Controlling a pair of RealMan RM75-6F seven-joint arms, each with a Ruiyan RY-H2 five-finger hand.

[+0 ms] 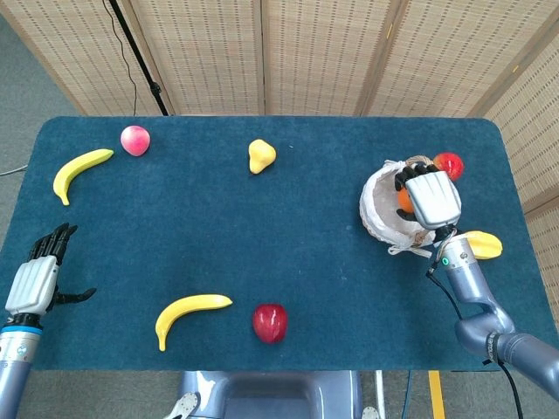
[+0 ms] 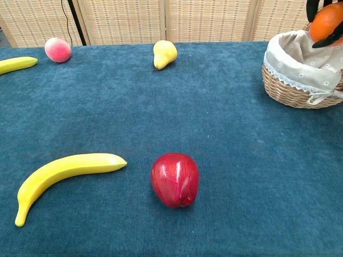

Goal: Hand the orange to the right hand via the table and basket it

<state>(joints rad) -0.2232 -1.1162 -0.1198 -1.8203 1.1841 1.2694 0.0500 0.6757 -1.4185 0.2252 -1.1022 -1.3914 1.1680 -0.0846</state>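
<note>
My right hand (image 1: 432,198) grips the orange (image 1: 404,200) above the cloth-lined wicker basket (image 1: 383,214) at the table's right side. In the chest view the orange (image 2: 328,25) sits at the top right corner with dark fingers (image 2: 312,7) wrapped around it, just over the basket (image 2: 295,69). The hand covers most of the orange in the head view. My left hand (image 1: 37,278) hovers at the table's near left edge, fingers spread, holding nothing.
On the blue table lie a red apple (image 1: 270,323), a banana (image 1: 188,312), a second banana (image 1: 80,170), a pink peach (image 1: 134,140) and a yellow pear (image 1: 260,155). A red fruit (image 1: 449,164) and a yellow fruit (image 1: 482,244) flank the basket.
</note>
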